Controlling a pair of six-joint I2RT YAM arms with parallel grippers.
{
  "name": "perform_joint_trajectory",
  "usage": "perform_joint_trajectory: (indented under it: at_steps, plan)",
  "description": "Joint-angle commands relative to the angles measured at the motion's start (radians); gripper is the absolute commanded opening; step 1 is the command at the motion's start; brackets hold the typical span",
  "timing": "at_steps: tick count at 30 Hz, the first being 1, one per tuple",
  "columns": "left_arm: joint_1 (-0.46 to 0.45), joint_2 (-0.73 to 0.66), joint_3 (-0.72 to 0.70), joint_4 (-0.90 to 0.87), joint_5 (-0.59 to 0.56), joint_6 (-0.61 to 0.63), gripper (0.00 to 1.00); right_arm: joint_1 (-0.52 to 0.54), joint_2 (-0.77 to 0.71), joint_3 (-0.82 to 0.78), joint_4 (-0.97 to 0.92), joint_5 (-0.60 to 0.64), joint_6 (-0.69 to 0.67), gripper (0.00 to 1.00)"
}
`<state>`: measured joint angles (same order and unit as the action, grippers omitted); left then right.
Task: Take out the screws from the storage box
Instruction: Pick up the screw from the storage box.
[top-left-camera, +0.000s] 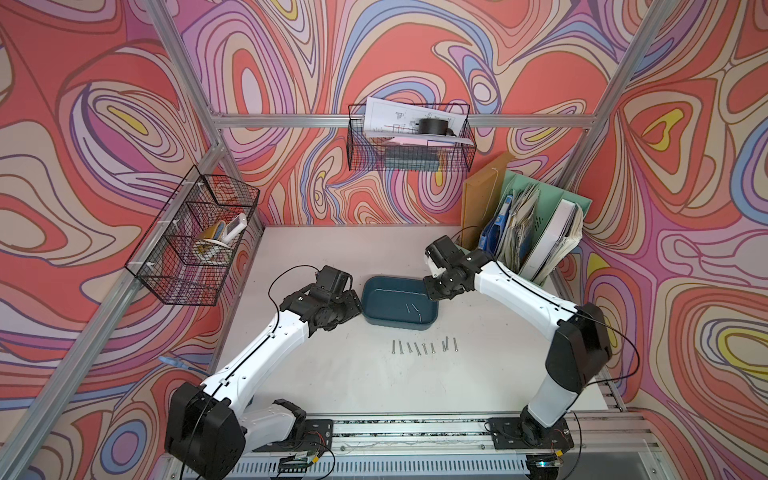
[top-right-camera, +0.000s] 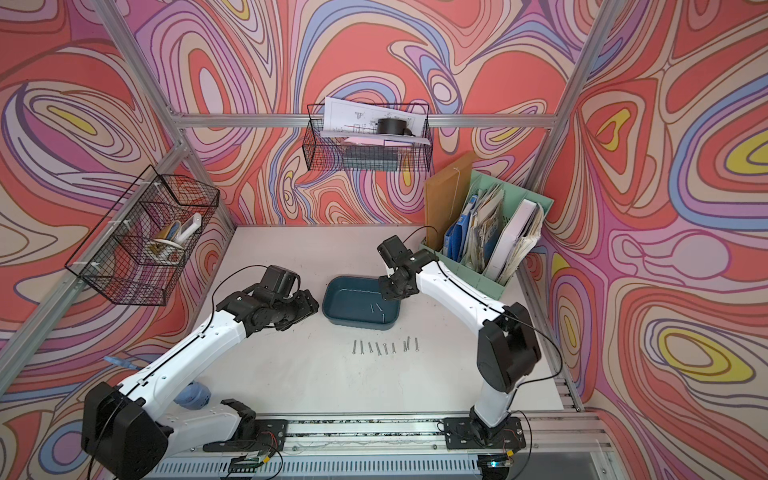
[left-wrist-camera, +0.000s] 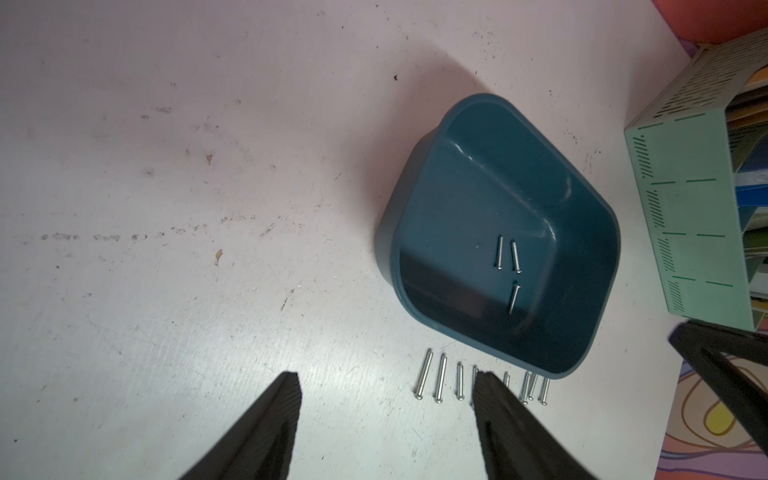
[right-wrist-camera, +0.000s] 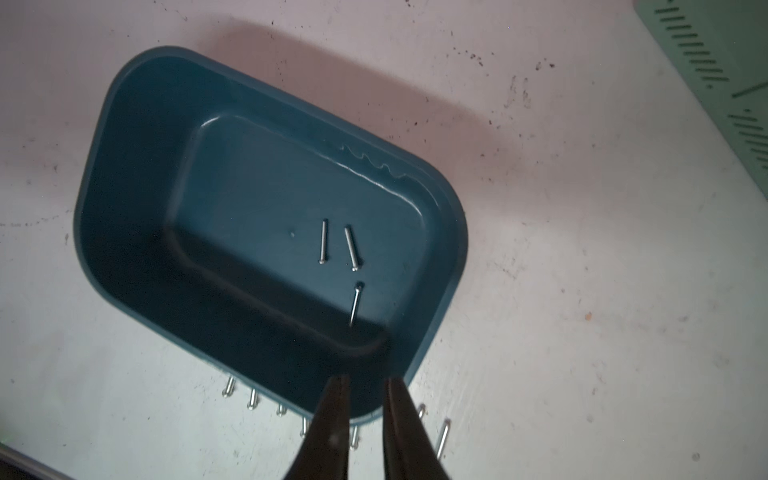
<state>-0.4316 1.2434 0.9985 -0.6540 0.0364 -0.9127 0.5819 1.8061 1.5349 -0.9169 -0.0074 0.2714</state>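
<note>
The storage box (top-left-camera: 386, 299) (top-right-camera: 349, 299) is a dark teal tray in mid-table, and three screws (top-left-camera: 412, 309) (top-right-camera: 376, 309) lie on its floor. The wrist views show the same box (left-wrist-camera: 478, 199) (right-wrist-camera: 249, 187) and screws (left-wrist-camera: 509, 257) (right-wrist-camera: 336, 245). Several more screws (top-left-camera: 424, 347) (top-right-camera: 384, 347) (left-wrist-camera: 440, 378) (right-wrist-camera: 252, 399) lie in a row on the table in front of it. My left gripper (left-wrist-camera: 386, 376) (top-left-camera: 352, 305) hovers left of the box, wide open and empty. Above the box's far right corner, my right gripper (right-wrist-camera: 366, 379) (top-left-camera: 432, 293) has a narrow gap and holds nothing.
A mint-green file organiser (top-left-camera: 536, 232) (top-right-camera: 494, 232) (left-wrist-camera: 690, 208) full of papers stands at the back right, with a brown folder (top-left-camera: 482, 199) beside it. Black wire baskets hang on the left wall (top-left-camera: 195, 237) and the back wall (top-left-camera: 409, 137).
</note>
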Motion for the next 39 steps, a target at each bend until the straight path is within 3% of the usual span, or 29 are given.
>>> perform_joint_trajectory:
  at_steps: [1, 9, 20, 39]
  plan:
    - [0.011, 0.050, 0.077, 0.007, -0.025, 0.029, 0.73, -0.004, 0.099, 0.040, -0.044, -0.010, -0.083, 0.18]
    - [0.054, 0.130, 0.197, -0.059, -0.059, 0.164, 0.75, -0.002, 0.252, 0.104, -0.027, -0.038, -0.110, 0.19]
    - [0.127, 0.145, 0.202, -0.093, -0.019, 0.345, 0.75, 0.010, 0.345, 0.177, -0.037, -0.052, -0.064, 0.23]
    - [0.127, 0.162, 0.184, -0.116, -0.002, 0.352, 0.75, 0.036, 0.402, 0.143, -0.056, -0.009, -0.064, 0.22]
